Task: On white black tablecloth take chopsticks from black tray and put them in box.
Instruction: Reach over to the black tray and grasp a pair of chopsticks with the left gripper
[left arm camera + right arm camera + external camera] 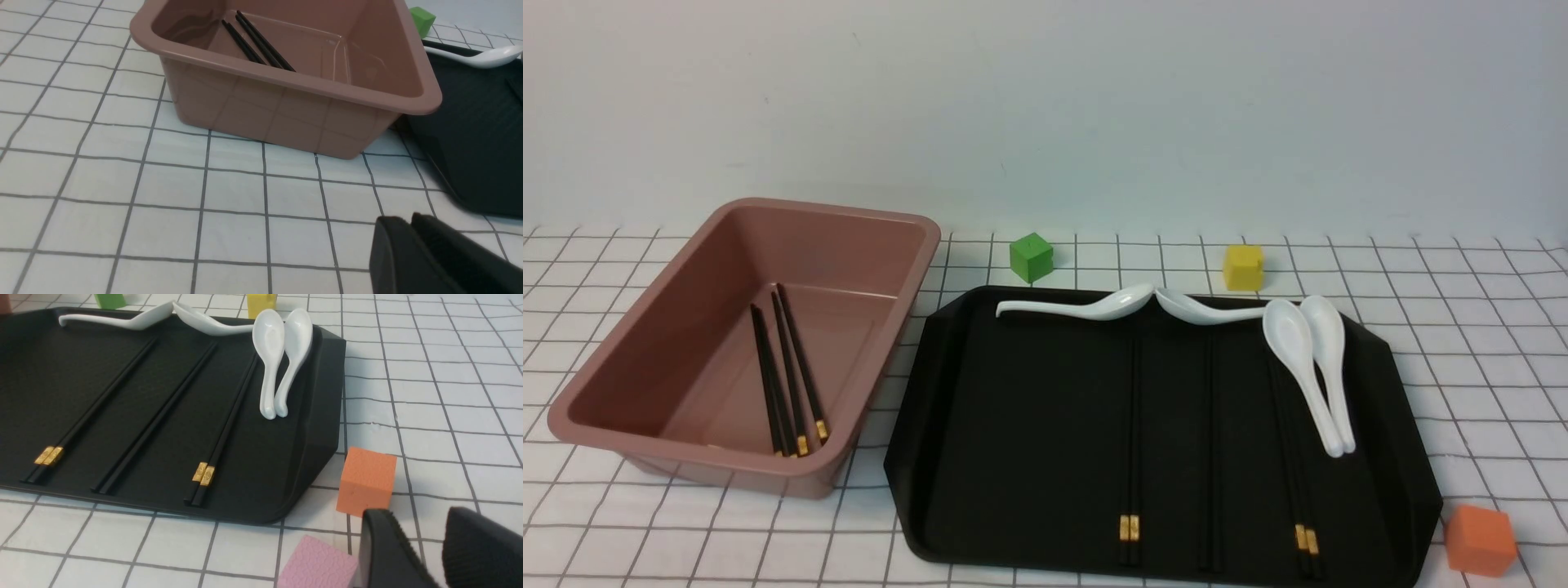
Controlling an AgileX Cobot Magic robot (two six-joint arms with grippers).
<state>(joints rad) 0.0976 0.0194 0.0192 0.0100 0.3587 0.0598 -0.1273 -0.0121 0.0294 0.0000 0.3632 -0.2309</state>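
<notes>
Gridded cloth (686, 539) over the counter, plain pale wall behind. Left pincer (408, 222) nearly closed, empty, above cloth. Right pincer (421, 516) slightly open, empty, near orange cube (367, 479). Box (833, 211) at left holds chopsticks (788, 384). Tray (1029, 425), lower centre, carries three more pairs and four spoons (1294, 343). Pink cube (318, 563) only in right wrist view.

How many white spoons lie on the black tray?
4. Two spoons lie bowl to bowl along the far edge of the tray, and two lie side by side near its right edge. None seems hidden.
</notes>
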